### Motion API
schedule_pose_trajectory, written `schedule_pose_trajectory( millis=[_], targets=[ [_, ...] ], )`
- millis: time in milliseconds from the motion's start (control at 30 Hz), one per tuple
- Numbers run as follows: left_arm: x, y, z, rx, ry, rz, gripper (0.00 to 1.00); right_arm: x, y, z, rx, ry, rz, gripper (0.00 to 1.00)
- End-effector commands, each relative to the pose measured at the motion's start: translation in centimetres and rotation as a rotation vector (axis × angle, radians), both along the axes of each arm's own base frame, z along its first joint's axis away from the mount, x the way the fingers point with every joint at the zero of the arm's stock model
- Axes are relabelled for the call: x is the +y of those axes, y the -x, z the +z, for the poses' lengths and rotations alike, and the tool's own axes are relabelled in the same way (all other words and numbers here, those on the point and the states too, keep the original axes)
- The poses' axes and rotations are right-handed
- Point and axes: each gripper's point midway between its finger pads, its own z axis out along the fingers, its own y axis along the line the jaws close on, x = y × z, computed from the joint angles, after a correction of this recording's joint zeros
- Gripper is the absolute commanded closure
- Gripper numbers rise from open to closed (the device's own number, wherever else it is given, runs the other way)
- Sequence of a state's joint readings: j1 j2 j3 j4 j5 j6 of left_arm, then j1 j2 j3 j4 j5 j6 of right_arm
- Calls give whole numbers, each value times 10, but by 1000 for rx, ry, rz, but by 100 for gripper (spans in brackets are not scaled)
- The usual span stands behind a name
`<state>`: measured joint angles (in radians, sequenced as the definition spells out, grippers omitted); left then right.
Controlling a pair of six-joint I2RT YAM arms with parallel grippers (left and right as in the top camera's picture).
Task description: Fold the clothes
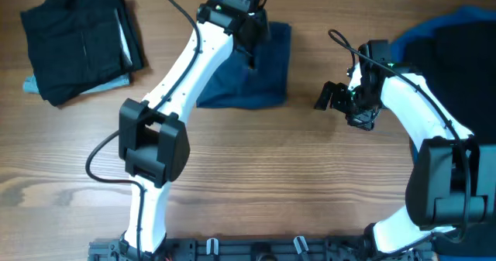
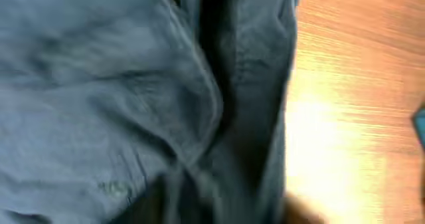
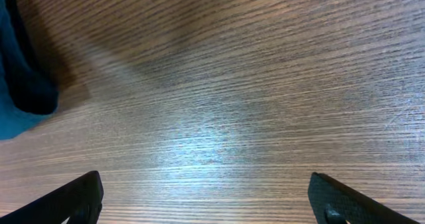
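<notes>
The left gripper point(image 1: 249, 42) sits over the far part of the navy shorts point(image 1: 248, 79). Creased blue cloth of the shorts point(image 2: 133, 104) fills its wrist view and hides the fingers, so grasping or released cannot be told. The right gripper point(image 1: 341, 104) hangs above the bare wooden table point(image 1: 271, 183), jaws spread wide and empty, the shorts point(image 3: 20, 84) just to its left. A folded black stack point(image 1: 77, 40) lies well to the left gripper's left. A blue and black heap point(image 1: 457, 29) lies to the right gripper's right.
</notes>
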<state>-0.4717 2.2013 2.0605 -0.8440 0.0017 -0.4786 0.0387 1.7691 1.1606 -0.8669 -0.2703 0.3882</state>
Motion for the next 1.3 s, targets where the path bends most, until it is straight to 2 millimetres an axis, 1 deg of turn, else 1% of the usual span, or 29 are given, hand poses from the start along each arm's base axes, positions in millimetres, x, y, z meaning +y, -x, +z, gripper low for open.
schedule_pose_trajectory(
  millis=[0, 67, 100, 133, 167, 200, 233, 267, 333, 367, 400, 433, 500, 567, 633, 667, 733, 767, 833, 867, 933, 1000, 1100, 1267],
  targets=[
    [-15, 2, 5, -4, 31, -33, 35, 5, -1, -1, 11, -21, -1, 0],
    [-19, 4, 5, 4, 46, -50, 33, 5, 0, -1, 13, -21, -1, 0],
    [-20, 4, 6, 2, 46, -66, 31, 5, 0, -1, 13, -21, -2, 1],
    [-18, 8, 11, -5, 32, -85, 26, 6, -2, -1, 4, -26, -1, 0],
    [-13, 10, 19, -14, 21, -92, 19, 8, -6, 1, -11, -38, 1, 1],
    [-5, 11, 27, -21, 11, -77, 16, 12, -10, 5, -30, -61, 3, 1],
    [13, 12, 40, -30, -11, -42, 14, 20, -19, 18, -85, -114, 13, 0],
    [28, 13, 43, -17, -26, -23, 14, 27, -28, 30, -140, -155, 26, 1],
    [54, 16, 31, 48, -61, 6, 15, 40, -42, 49, -228, -239, 50, 0],
    [63, 18, 23, 84, -74, 20, 15, 45, -47, 54, -259, -271, 61, 0],
    [77, 24, 5, 152, -100, 41, 17, 47, -53, 57, -286, -281, 64, 0],
    [83, 28, -7, 193, -116, 48, 17, 48, -57, 59, -308, -286, 68, 1],
    [91, 34, -31, 256, -139, 56, 18, 50, -67, 64, -360, -290, 79, 0],
    [94, 40, -54, 303, -152, 58, 18, 61, -80, 73, -421, -308, 87, 3],
    [95, 40, -69, 313, -154, 63, 18, 79, -93, 84, -504, -327, 123, 4],
    [96, 39, -71, 314, -154, 66, 18, 85, -98, 85, -528, -323, 137, 4],
    [103, 38, -71, 319, -153, 79, 13, 90, -104, 75, -540, -292, 146, 2],
    [107, 37, -72, 323, -153, 87, 6, 92, -107, 66, -534, -286, 149, 2],
    [114, 38, -73, 336, -155, 100, 0, 93, -112, 44, -518, -276, 169, 2],
    [118, 39, -73, 344, -157, 106, 0, 93, -114, 31, -500, -275, 167, 3],
    [121, 41, -73, 354, -160, 111, 0, 93, -115, 15, -474, -273, 165, 3],
    [121, 41, -73, 354, -160, 112, 0, 97, -114, 0, -465, -287, 203, 3],
    [124, 40, -73, 355, -160, 117, 0, 105, -113, -9, -459, -333, 238, 3],
    [129, 38, -73, 354, -161, 129, 0, 111, -114, -4, -499, -362, 296, 6]
  ],
)
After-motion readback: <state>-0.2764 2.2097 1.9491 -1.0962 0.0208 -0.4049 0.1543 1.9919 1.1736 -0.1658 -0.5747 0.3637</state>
